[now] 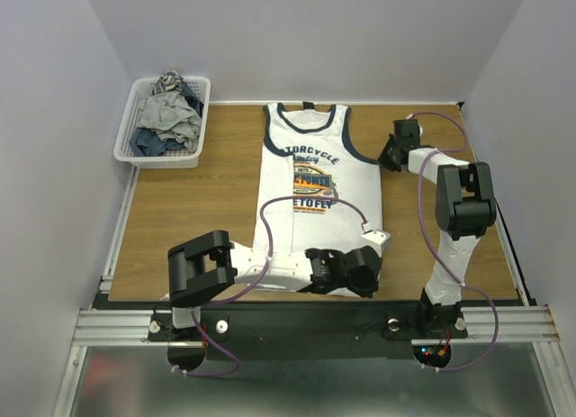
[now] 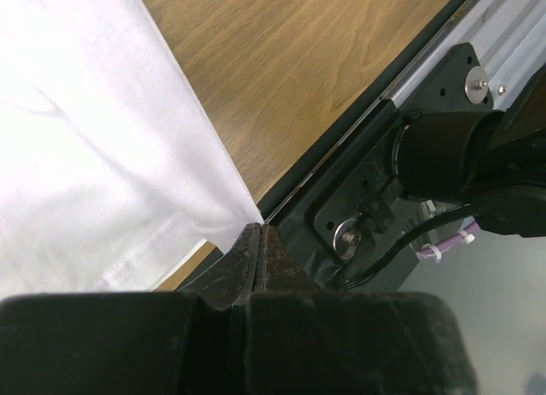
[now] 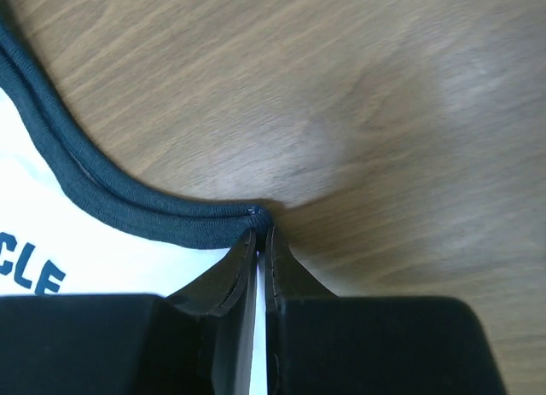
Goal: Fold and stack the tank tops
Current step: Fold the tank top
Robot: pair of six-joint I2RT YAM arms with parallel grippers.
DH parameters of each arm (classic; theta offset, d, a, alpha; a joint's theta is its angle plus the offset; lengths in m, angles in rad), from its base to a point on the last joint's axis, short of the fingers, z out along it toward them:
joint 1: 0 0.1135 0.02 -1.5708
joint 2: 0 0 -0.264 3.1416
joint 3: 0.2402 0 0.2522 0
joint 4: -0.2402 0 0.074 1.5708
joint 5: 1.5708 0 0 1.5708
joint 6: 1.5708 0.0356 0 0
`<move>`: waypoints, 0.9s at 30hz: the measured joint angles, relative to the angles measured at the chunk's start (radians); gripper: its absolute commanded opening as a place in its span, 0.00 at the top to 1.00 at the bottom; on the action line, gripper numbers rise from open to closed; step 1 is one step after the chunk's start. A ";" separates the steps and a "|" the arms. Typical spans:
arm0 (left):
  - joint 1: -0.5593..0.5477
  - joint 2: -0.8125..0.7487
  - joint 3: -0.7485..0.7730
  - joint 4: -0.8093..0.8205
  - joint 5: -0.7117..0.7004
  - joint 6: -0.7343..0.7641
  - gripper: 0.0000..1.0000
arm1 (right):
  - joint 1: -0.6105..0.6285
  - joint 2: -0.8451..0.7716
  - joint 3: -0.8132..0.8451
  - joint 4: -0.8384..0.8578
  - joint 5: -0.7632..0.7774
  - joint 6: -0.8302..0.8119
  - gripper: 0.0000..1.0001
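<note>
Wood table [image 1: 198,210] | tank top [image 1: 304,232] hem partly hidden | left fingers [image 2: 246,260] pinch it, right fingers [image 3: 235,275] pinch armhole trim

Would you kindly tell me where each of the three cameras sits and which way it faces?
Top external: above and behind the robot, looking down at table, tank top and basket; left arm and right arm show.
Left wrist: on the left arm, facing the hem corner and near rail; left pincer shows, shut on the corner.
Right wrist: on the right arm, facing the navy armhole trim; right pincer shows, pinching it.
Shared: all see the tank top.
</note>
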 measured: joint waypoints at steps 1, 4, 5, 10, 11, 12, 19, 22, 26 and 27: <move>0.000 0.004 0.006 0.001 0.003 0.003 1.00 | -0.002 -0.003 0.000 -0.008 0.011 0.000 0.99; -0.001 0.009 0.014 0.010 0.007 0.010 1.00 | -0.014 -0.012 0.000 -0.021 0.030 0.000 1.00; -0.002 0.009 0.014 0.011 0.007 0.012 1.00 | -0.017 -0.015 0.000 -0.026 0.035 0.000 0.99; -0.002 0.008 0.010 0.034 -0.001 0.010 1.00 | -0.030 -0.041 0.000 -0.039 0.040 0.000 1.00; -0.002 0.008 0.003 0.045 -0.003 0.007 1.00 | -0.030 -0.047 0.000 -0.039 0.038 0.000 1.00; -0.001 0.002 -0.012 0.059 -0.007 0.003 1.00 | -0.030 -0.053 0.000 -0.039 0.034 0.001 1.00; 0.023 -0.097 -0.161 0.102 -0.040 -0.045 1.00 | -0.017 -0.098 0.007 -0.045 -0.003 0.022 1.00; 0.034 -0.151 -0.216 0.117 -0.065 -0.074 1.00 | 0.002 -0.098 0.033 -0.053 -0.006 0.035 1.00; 0.042 -0.231 -0.294 0.134 -0.103 -0.114 1.00 | 0.048 -0.098 0.071 -0.055 -0.010 0.056 1.00; 0.045 -0.254 -0.318 0.132 -0.114 -0.127 1.00 | 0.057 -0.098 0.079 -0.055 -0.011 0.061 1.00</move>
